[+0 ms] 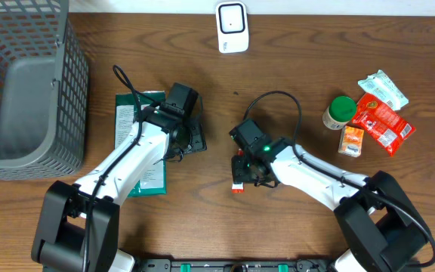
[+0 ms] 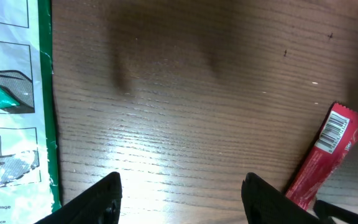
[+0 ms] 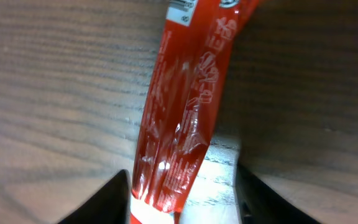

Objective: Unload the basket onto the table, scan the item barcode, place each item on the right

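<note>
From above, the red stick packet (image 1: 237, 186) lies on the table (image 1: 293, 60) under the right gripper (image 1: 248, 174); left wrist cam, the left gripper (image 2: 182, 198) hangs spread and empty beside it; right wrist cam, the fingers (image 3: 120, 200) straddle the packet, not pinching yet.

From where I stand there is one table (image 1: 293, 68), and on it one grey basket (image 1: 70, 91) and one white scanner (image 1: 232, 27). Two arms reach in, the left arm (image 1: 119, 166) and the right arm (image 1: 316, 177). The packets come to four: one green packet (image 1: 125, 121), one red stick (image 1: 237, 185), one red pouch (image 1: 381, 122) and one white pouch (image 1: 384, 89). Besides these I count one jar (image 1: 340, 112) with a single green lid, and one orange box (image 1: 351, 140). So six goods lie out, two of them red. I can make out only one barcode, on the stick.
</note>
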